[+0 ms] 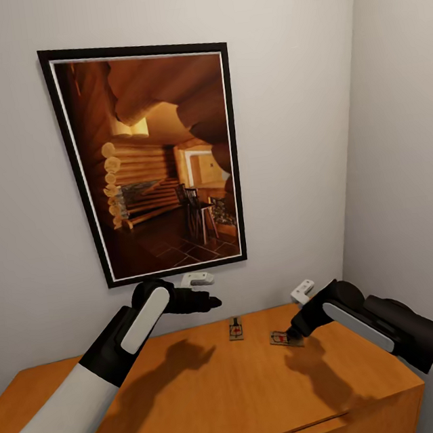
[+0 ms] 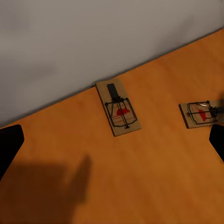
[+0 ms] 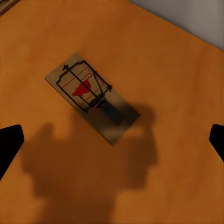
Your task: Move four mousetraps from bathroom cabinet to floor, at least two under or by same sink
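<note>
Two mousetraps lie on the flat top of the orange-brown cabinet [image 1: 199, 396], near the back wall. One mousetrap [image 1: 236, 328] [image 2: 119, 113] lies below and ahead of my left gripper [image 1: 211, 303] [image 2: 112, 144], which hovers open above the cabinet top. The other mousetrap [image 1: 282, 338] [image 2: 198, 114] [image 3: 91, 102] lies right under my right gripper [image 1: 295, 333] [image 3: 112, 144], which is open just above it, its dark fingertips [image 3: 9, 147] wide apart on either side. Nothing is held. The bathroom floor and the sink are out of view.
A large black-framed picture [image 1: 154, 156] hangs on the wall behind the cabinet. A side wall [image 1: 406, 150] closes the corner on the right. A drawer handle [image 1: 319, 428] shows on the cabinet front near its right end.
</note>
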Tool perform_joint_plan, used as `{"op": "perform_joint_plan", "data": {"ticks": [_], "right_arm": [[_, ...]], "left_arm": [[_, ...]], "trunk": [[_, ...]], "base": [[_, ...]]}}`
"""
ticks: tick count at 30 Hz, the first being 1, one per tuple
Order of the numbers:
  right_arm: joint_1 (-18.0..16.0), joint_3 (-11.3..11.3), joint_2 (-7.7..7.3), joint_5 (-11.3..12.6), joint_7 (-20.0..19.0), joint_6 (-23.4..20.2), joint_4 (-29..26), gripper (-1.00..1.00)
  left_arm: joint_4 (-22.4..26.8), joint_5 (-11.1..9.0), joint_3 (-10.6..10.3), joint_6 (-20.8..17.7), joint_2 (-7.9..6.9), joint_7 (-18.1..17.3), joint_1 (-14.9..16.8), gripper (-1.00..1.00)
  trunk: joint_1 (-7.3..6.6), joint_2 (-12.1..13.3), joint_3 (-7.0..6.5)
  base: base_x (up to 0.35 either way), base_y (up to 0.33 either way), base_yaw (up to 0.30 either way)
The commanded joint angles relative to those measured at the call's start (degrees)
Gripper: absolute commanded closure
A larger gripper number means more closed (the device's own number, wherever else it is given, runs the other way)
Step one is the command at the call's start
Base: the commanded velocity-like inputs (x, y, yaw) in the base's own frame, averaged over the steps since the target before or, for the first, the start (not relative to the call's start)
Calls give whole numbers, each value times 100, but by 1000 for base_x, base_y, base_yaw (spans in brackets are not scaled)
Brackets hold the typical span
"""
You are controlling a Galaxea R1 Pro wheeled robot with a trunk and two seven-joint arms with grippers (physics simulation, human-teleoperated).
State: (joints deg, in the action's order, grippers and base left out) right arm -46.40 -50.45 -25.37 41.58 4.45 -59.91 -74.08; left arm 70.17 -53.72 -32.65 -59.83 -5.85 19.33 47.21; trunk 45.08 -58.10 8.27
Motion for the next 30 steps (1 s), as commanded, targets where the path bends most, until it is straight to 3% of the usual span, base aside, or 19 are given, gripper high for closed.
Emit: {"op": "perform_joint_plan", "data": {"ticks": [1, 9, 13, 14, 18, 21, 30], "right_arm": [[-10, -2, 3, 48, 47, -9, -4, -100], [-31, 184, 102, 38, 47, -9, 101, -100], [-76, 453, 363, 24, 47, -9, 521, -100], [-76, 453, 363, 24, 47, -9, 521, -100], [-137, 761, 720, -12, 47, -9, 1070, -100], [-190, 911, 901, -25, 47, -9, 1312, -100], [-277, 1045, 1058, -23, 47, -9, 1449, -100]], "left_arm": [[8, -60, -13, -4, -5, 62, 8, -100], [7, -59, -13, -2, 0, 69, 8, -100], [6, -59, -13, -2, 8, 70, 8, -100], [6, -59, -13, -2, 8, 70, 8, -100], [6, -59, -13, -2, 12, 71, 8, -100], [6, -64, -15, -2, 13, 71, 8, -100], [6, -73, -14, -2, 14, 71, 8, -100]], "trunk": [[1, -7, 9], [1, -7, 9], [1, -7, 9], [1, -7, 9], [1, -7, 9], [1, -7, 9], [1, -7, 9]], "base": [[0, 0, 0], [0, 0, 0], [0, 0, 0], [0, 0, 0], [0, 0, 0], [0, 0, 0], [0, 0, 0]]}}
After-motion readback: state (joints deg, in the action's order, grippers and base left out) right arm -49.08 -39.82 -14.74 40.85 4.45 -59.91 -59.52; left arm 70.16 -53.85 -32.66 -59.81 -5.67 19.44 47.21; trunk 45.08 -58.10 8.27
